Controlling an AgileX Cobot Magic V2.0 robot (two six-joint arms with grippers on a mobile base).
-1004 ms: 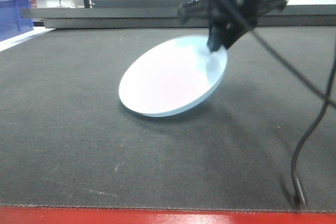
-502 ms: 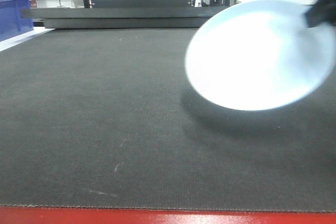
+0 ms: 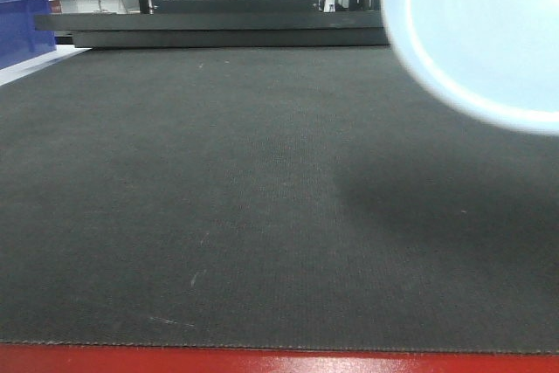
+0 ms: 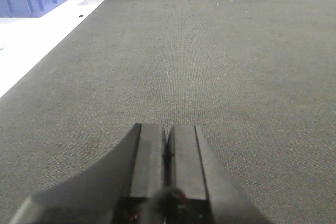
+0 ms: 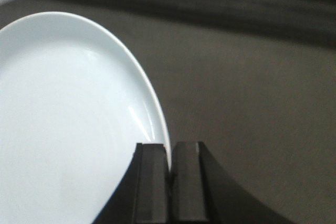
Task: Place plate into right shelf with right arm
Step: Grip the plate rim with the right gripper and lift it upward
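Pinching the plate (image 5: 68, 119) by its rim clear of the mat (image 3: 218, 198), the right gripper (image 5: 169, 182) probably next swings toward the shelf, unseen here; the left gripper (image 4: 167, 166) is closed, empty.

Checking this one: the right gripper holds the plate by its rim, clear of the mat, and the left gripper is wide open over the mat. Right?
Not quite. The left gripper is shut, its jaws pressed together, as the left wrist view shows. The rest stands: the right gripper pinches the plate by its rim, clear of the mat.
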